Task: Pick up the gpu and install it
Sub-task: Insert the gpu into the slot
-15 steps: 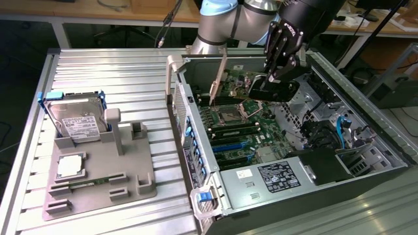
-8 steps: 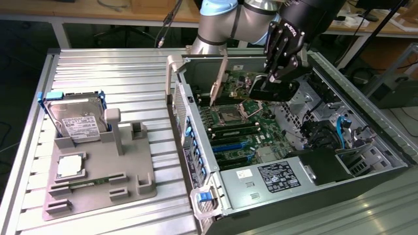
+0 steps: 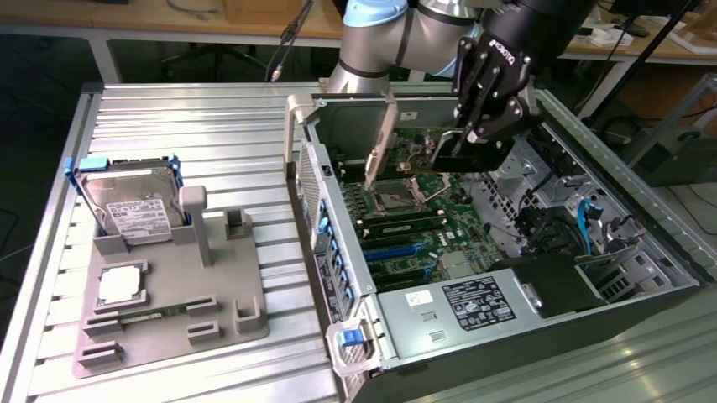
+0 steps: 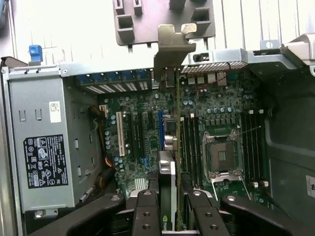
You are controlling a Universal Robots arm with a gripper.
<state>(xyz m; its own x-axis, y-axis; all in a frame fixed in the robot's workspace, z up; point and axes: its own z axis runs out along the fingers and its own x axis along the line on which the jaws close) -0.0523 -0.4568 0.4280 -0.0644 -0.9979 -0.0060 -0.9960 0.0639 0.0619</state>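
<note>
At the exterior view's left, on the table (image 3: 168,109), a grey holder tray (image 3: 168,323) carries the hard drive (image 3: 133,201); to its right stands the open computer case (image 3: 538,336). Over its motherboard (image 4: 142,142) the gripper (image 3: 476,138) pinches the gpu (image 4: 172,162) edge-on between its jaws, bracket toward the case's rear wall. The card looks light, stiff and fragile, best gripped by its board edges.

You can read little here. The black gripper (image 3: 476,126) carries white lettering on its body, upper right of the exterior frame; it looks like "ROBOTIQ", though not sharply. The black-and-white label on the silver power supply box (image 3: 476,304), lower centre, and the white label on the silver hard drive (image 3: 133,217), left, stay illegible to you.
</note>
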